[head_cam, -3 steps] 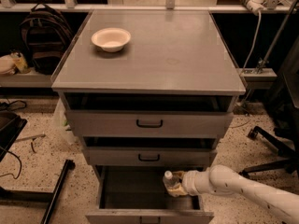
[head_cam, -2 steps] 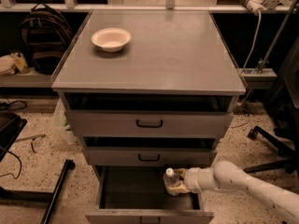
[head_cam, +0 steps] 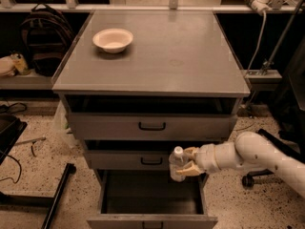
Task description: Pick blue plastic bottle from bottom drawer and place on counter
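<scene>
The blue plastic bottle [head_cam: 177,165], clear with a white cap, is upright in my gripper [head_cam: 187,161], which is shut on it. The white arm reaches in from the lower right. The bottle hangs above the open bottom drawer [head_cam: 151,198], in front of the middle drawer's face. The bottom drawer's dark interior shows nothing else inside. The counter [head_cam: 162,56] is the flat grey cabinet top, well above the gripper.
A white bowl [head_cam: 113,39] sits on the counter's back left. The top drawer [head_cam: 151,125] and middle drawer [head_cam: 143,159], with black handles, stand slightly pulled out. A backpack [head_cam: 40,38] and shelf lie left; a black stand base [head_cam: 57,199] lies on the speckled floor at left.
The gripper has lifted the bottle up out of the bottom drawer to the height of the middle drawer's front. The arm has risen with it.
</scene>
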### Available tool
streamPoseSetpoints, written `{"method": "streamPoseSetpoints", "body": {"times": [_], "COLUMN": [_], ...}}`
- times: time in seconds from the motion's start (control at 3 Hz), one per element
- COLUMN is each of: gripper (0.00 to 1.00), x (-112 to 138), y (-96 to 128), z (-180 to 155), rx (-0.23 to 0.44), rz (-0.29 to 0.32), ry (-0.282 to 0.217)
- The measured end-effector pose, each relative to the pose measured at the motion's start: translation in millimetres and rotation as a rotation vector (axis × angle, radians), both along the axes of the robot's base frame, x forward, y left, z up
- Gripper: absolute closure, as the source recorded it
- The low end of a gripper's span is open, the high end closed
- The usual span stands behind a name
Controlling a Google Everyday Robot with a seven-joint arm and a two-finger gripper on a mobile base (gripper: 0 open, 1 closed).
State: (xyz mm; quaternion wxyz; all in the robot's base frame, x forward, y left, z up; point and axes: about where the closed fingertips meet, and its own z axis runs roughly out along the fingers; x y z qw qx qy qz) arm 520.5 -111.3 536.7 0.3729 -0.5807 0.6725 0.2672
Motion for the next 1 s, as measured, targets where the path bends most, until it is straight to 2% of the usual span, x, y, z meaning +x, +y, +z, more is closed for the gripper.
{"method": "streamPoseSetpoints", "body": {"times": [0.33,0.67,1.0], "gripper": [1.0,1.0,1.0], "x": [-8.5,-4.1,-4.0], "y": [23.4,20.3,20.3], "z": [81.2,116.7,117.1], "rx": [-0.059,-0.1,-0.1], "rz": [0.013,-0.004,-0.005], "ry": [-0.001,-0.046,-0.046]}}
